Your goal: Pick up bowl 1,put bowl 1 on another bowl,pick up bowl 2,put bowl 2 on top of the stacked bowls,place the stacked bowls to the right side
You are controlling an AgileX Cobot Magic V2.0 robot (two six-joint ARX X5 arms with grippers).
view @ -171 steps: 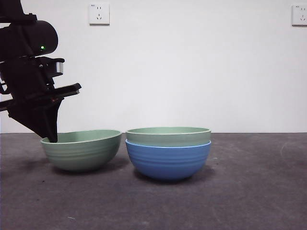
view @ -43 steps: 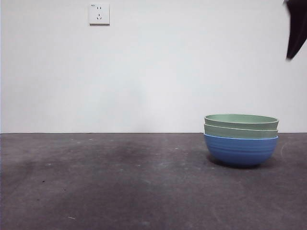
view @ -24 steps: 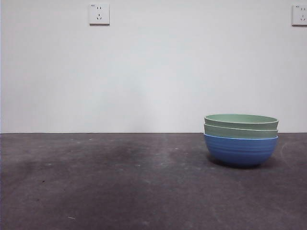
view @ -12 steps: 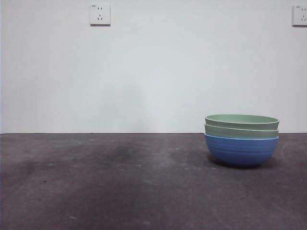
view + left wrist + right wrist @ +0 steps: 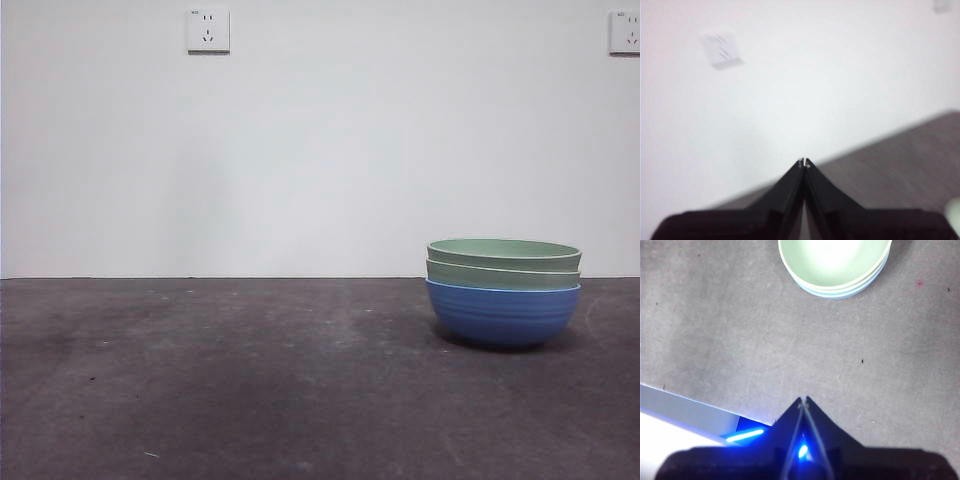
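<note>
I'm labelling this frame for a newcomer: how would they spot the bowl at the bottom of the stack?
Look across the dark table to its right side, below the right wall socket, where three nested bowls stand. The blue bowl is the lowest, resting on the table. It alone is blue; the two sage-green bowls inside it show only their upper bands.

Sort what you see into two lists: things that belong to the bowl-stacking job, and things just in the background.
Job:
blue bowl
lower green bowl
top green bowl

Background:
table
wall sockets
wall
</note>
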